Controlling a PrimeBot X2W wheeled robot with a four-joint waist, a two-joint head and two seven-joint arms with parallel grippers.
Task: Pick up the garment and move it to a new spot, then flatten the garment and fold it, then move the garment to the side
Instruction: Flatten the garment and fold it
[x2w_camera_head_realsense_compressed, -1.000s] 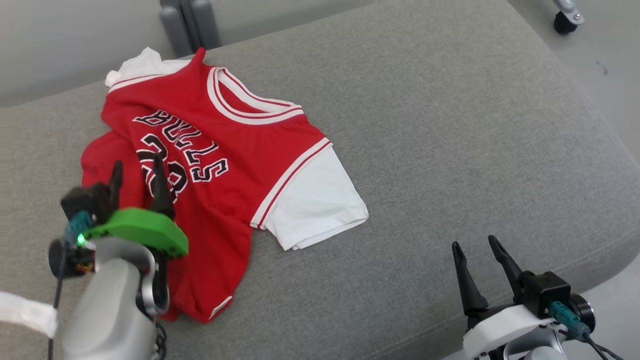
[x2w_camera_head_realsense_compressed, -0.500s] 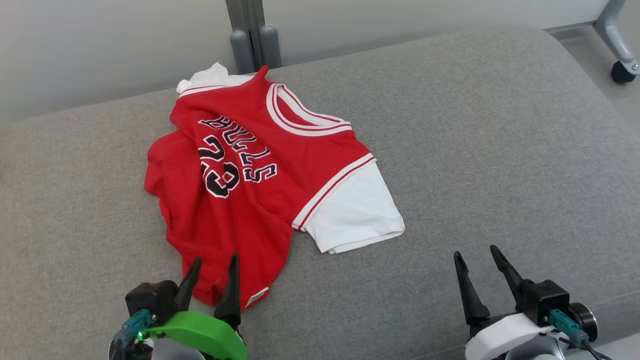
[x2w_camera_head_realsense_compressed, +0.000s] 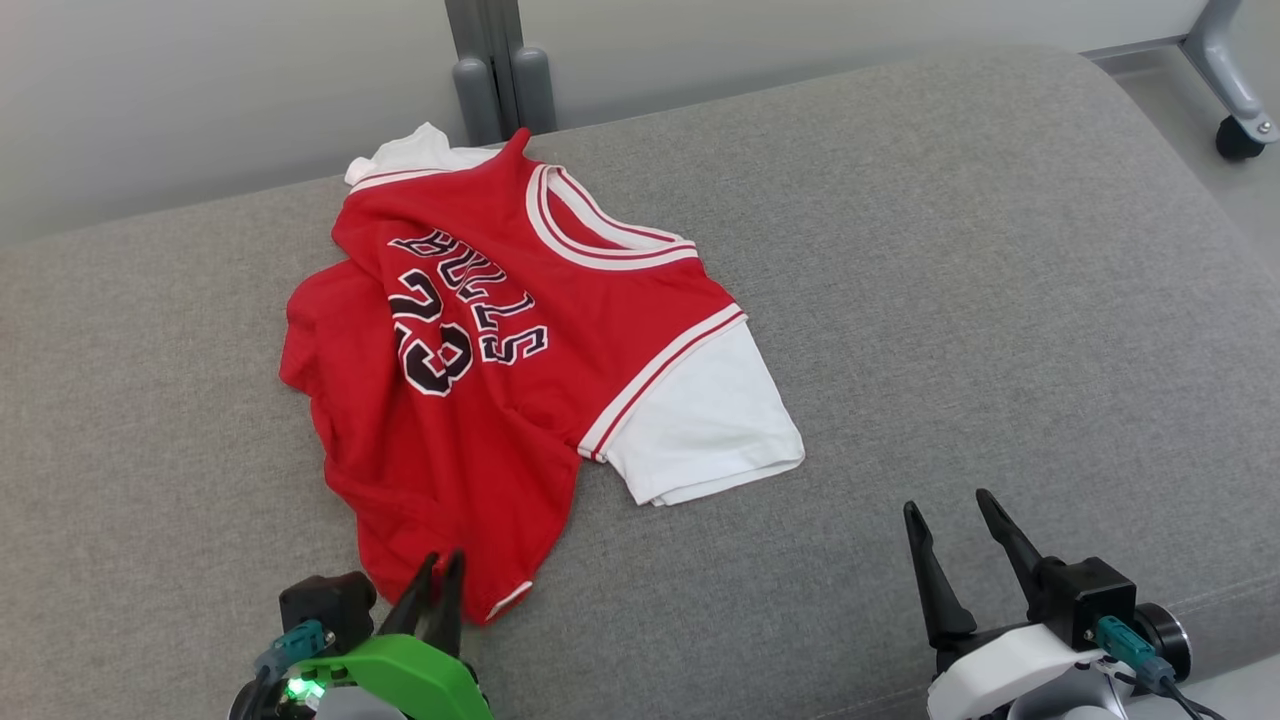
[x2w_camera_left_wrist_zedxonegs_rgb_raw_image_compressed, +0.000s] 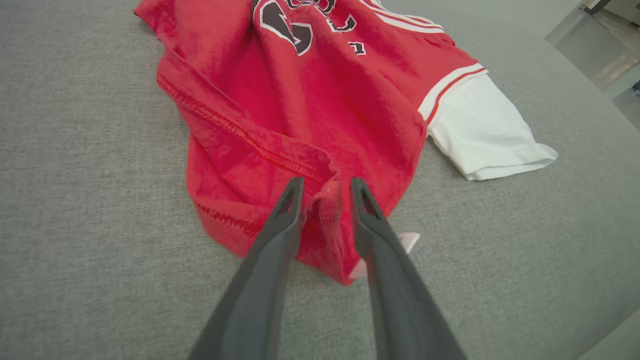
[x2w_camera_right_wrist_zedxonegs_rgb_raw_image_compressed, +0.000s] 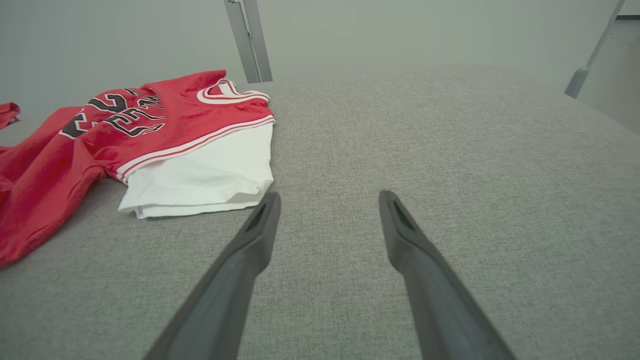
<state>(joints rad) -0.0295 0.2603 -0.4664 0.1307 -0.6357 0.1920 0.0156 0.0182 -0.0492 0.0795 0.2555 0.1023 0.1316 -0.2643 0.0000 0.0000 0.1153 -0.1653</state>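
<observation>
On the wide grey fabric cushion (x2w_camera_head_realsense_compressed: 1000, 250), your crumpled red-and-white basketball jersey (x2w_camera_head_realsense_compressed: 480, 400) lies left of the cushion's middle. Your left gripper (x2w_camera_head_realsense_compressed: 442, 558) pinches its near hem; your right gripper (x2w_camera_head_realsense_compressed: 948, 502), fingers spread, hovers by the cushion's front edge, apart from the jersey.

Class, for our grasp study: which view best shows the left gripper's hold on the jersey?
Left wrist view: a ridge of the jersey bunches between the fingers of the left gripper. The head view shows those fingers close together at the hem; the right wrist view, its sleeve and chest.
</observation>
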